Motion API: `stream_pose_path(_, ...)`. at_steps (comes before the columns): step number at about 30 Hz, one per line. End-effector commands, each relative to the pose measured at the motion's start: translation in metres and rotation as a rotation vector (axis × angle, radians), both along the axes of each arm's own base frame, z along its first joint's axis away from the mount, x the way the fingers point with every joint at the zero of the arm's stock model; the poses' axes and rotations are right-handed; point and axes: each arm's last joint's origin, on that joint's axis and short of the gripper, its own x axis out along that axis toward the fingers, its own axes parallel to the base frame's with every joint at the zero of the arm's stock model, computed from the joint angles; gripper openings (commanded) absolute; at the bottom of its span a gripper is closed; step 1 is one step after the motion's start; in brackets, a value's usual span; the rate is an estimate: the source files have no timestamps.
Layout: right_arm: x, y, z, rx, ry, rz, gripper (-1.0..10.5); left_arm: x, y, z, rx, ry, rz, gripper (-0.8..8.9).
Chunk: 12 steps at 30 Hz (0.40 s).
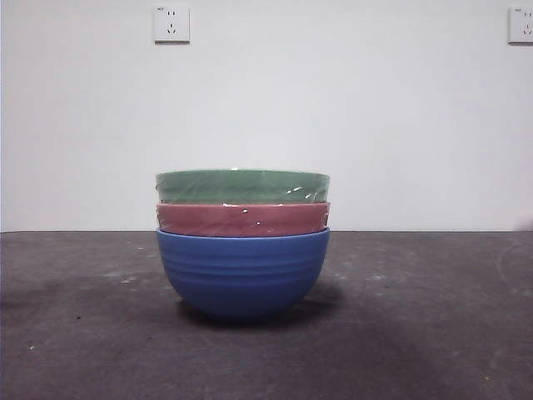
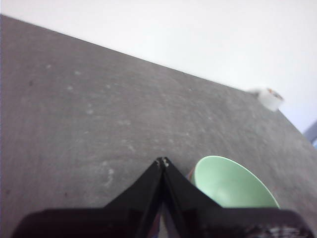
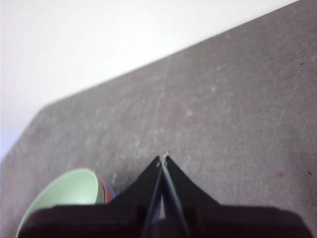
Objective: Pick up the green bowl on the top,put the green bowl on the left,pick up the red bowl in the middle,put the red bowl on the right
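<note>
Three ribbed bowls stand nested in one stack at the table's middle. The green bowl (image 1: 241, 186) is on top, the red bowl (image 1: 241, 219) is under it, and a blue bowl (image 1: 242, 271) is at the bottom. The left gripper (image 2: 162, 161) is shut and empty above the table, with the green bowl's pale inside (image 2: 230, 184) close beside it. The right gripper (image 3: 162, 158) is shut and empty, with the green bowl (image 3: 67, 196) and the red rim (image 3: 102, 191) to its side. Neither gripper shows in the front view.
The dark grey table (image 1: 416, 317) spreads left and right of the stack. A white wall with two sockets (image 1: 171, 24) stands behind. A small white object (image 2: 270, 98) lies at the table's far edge in the left wrist view.
</note>
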Motion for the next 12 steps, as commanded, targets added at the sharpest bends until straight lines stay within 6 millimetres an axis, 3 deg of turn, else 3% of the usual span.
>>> stream_pose_path(1,0.009,0.003,0.018,-0.121,0.02,0.103,-0.2,0.011,-0.002,0.015,0.082,0.002,-0.079,-0.06)
stream_pose_path(5,0.022,0.007,0.034,-0.211,0.084,0.265,-0.1,0.026,-0.005,0.032,0.09,0.071,-0.22,-0.05)
stream_pose_path(9,0.035,0.01,0.039,-0.214,0.139,0.324,1.2,0.04,-0.008,0.041,0.1,0.132,-0.301,0.19)
stream_pose_path(12,0.041,0.01,0.036,-0.211,0.164,0.326,2.6,0.046,-0.013,0.043,0.101,0.158,-0.322,2.5)
